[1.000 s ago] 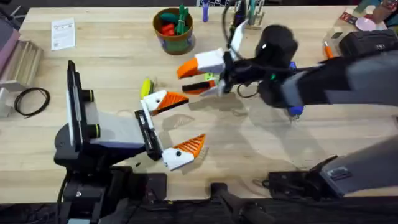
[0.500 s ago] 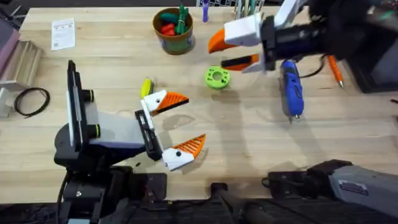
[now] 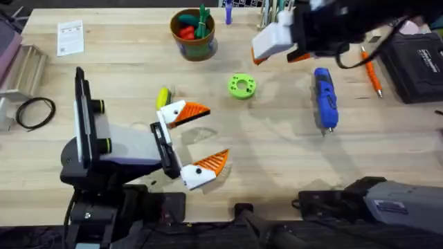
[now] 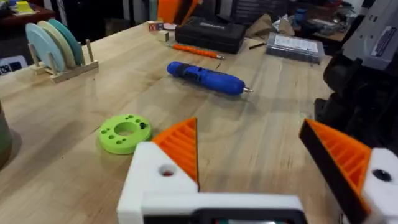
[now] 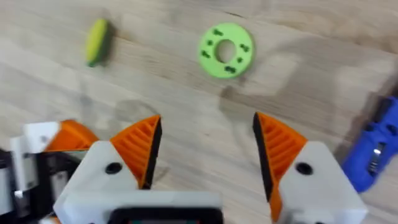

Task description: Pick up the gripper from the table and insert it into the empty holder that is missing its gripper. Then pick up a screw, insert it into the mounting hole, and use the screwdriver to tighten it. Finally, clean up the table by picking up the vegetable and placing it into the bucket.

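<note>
The yellow vegetable lay on the table, just beside the far finger of the left end effector, and was not yet in the bucket. By the look of it, the screw step was in hand. The left end effector sat low with its fingers apart and nothing between them. The right end effector hovered above the table, its fingers also apart and empty.

The next move would call for coming down over the green disc and fetching a screw from it. The bucket stood near the far edge and already held red and green toys. Bare wood lay between vegetable and bucket. The green disc sat near, and the blue screwdriver well apart.
</note>
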You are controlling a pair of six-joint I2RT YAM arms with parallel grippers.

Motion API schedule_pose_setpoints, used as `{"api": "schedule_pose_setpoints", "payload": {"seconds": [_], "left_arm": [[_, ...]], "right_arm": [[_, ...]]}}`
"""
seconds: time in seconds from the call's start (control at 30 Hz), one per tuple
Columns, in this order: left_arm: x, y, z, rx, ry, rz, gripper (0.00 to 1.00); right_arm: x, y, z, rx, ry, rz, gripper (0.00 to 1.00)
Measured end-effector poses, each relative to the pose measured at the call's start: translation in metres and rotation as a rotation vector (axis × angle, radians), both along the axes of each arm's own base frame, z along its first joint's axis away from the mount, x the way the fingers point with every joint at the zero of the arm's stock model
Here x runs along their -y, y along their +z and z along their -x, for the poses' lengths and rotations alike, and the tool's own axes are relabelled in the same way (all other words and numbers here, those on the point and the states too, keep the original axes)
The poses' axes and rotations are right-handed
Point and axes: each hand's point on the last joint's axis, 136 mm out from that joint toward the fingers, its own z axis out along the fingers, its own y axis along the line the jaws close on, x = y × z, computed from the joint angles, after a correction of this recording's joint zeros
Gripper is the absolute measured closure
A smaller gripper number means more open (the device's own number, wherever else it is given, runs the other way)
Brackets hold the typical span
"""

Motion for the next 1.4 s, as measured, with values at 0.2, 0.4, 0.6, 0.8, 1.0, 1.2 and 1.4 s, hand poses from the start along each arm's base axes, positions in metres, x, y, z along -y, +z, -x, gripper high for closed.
{"api": "schedule_pose_setpoints", "payload": {"seconds": [0.2, 0.4, 0.6, 0.8, 1.0, 1.2, 1.4], "left_arm": [[0.0, 0.0, 0.0, 0.0, 0.0, 0.0, 0.016], [0.0, 0.0, 0.0, 0.0, 0.0, 0.0, 0.014], [0.0, 0.0, 0.0, 0.0, 0.0, 0.0, 0.015], [0.0, 0.0, 0.0, 0.0, 0.0, 0.0, 0.015], [0.0, 0.0, 0.0, 0.0, 0.0, 0.0, 0.016], [0.0, 0.0, 0.0, 0.0, 0.0, 0.0, 0.016], [0.0, 0.0, 0.0, 0.0, 0.0, 0.0, 0.015]], "right_arm": [[-0.003, -0.026, -0.01, -0.035, 0.023, 0.217, 0.164], [-0.017, -0.057, -0.018, -0.082, 0.021, 0.317, 0.165], [-0.019, -0.078, -0.021, -0.136, -0.026, 0.349, 0.166], [-0.02, -0.09, -0.023, -0.165, -0.042, 0.364, 0.165], [-0.024, -0.105, -0.028, -0.191, -0.072, 0.364, 0.166], [-0.034, -0.118, -0.032, -0.189, -0.076, 0.317, 0.189], [-0.036, -0.14, -0.034, -0.223, -0.071, 0.336, 0.237]]}}
